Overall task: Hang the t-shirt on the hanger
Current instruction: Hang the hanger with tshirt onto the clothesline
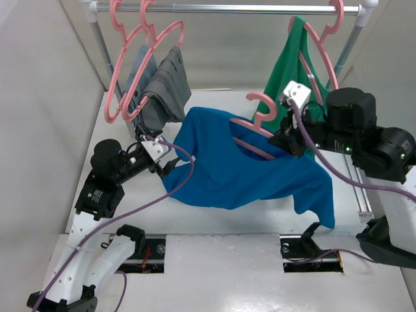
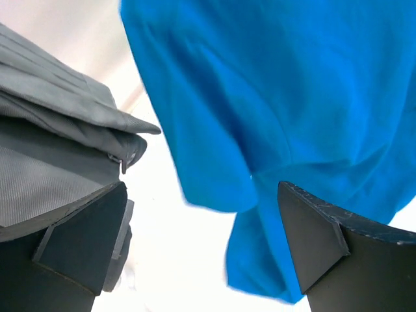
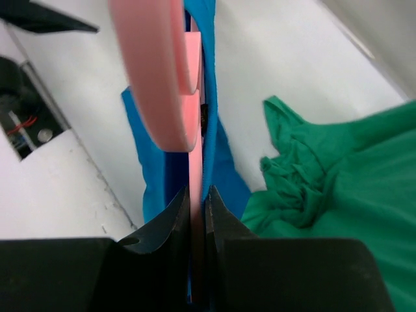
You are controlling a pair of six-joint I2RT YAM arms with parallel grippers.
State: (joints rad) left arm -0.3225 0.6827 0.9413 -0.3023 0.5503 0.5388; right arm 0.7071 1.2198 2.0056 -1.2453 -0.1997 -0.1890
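The blue t-shirt hangs draped over the pink hanger, which is held up above the table. My right gripper is shut on the hanger just below its hook. In the right wrist view the jaws pinch the thin pink hanger, with the t-shirt on both sides of it. My left gripper stands open at the shirt's left edge. In the left wrist view the t-shirt hangs just beyond the wide-open left gripper, with nothing clamped.
A metal rail runs across the back. Grey garments hang on pink hangers at its left, close to my left gripper, and show as grey garments in the left wrist view. A green top hangs on the right, behind my right gripper.
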